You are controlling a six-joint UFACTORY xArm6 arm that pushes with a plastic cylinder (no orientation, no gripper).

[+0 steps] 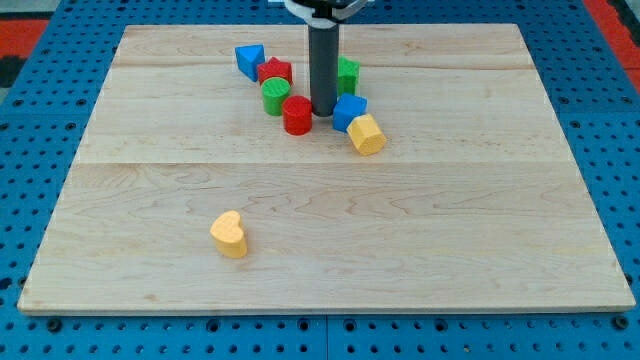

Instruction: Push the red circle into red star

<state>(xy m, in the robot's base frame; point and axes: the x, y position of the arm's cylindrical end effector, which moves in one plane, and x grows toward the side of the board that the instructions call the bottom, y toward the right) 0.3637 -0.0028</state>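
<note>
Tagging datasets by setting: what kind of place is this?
Likely a robotics lab bench: a wooden board on a blue perforated base, small coloured blocks like the red circle, and my tip just right of it.

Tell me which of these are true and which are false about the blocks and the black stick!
1. My tip is just right of the red circle. True.
2. The red star sits at the view's bottom. False: it is near the top, above the green circle.
3. A yellow heart lies alone, low on the board. True.
4. The blue triangle touches the yellow heart. False: they are far apart.
</note>
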